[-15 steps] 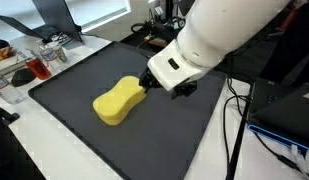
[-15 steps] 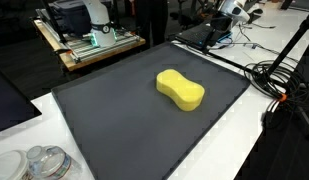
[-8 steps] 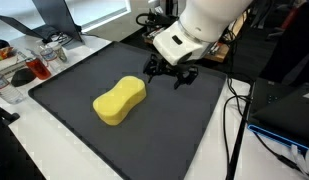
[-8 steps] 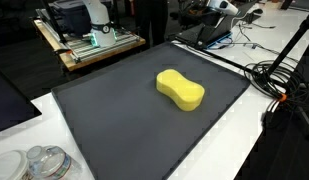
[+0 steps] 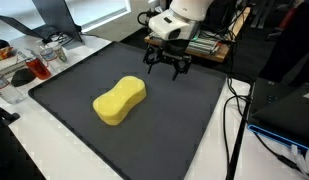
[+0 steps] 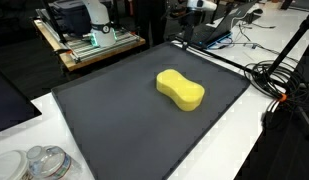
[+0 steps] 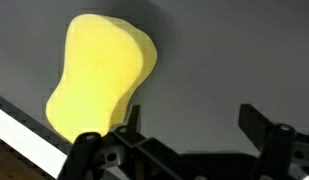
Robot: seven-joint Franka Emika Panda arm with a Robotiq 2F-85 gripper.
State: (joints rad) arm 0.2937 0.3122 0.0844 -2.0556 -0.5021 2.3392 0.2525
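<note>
A yellow peanut-shaped sponge (image 5: 119,100) lies flat on the dark grey mat (image 5: 164,125); it also shows in an exterior view (image 6: 181,89) and in the wrist view (image 7: 99,75). My gripper (image 5: 166,67) hangs open and empty above the far part of the mat, well clear of the sponge. In the wrist view the two black fingers (image 7: 189,125) stand wide apart with only bare mat between them; the sponge lies to their upper left.
Glasses and a red cup (image 5: 34,68) stand on the white table beside the mat. Jars (image 6: 44,162) sit at a near corner. Cables (image 6: 279,85) and equipment crowd the mat's far side. A dark box (image 5: 284,115) lies next to the mat.
My gripper has drawn back toward the far edge of the mat. The sponge has stayed in place.
</note>
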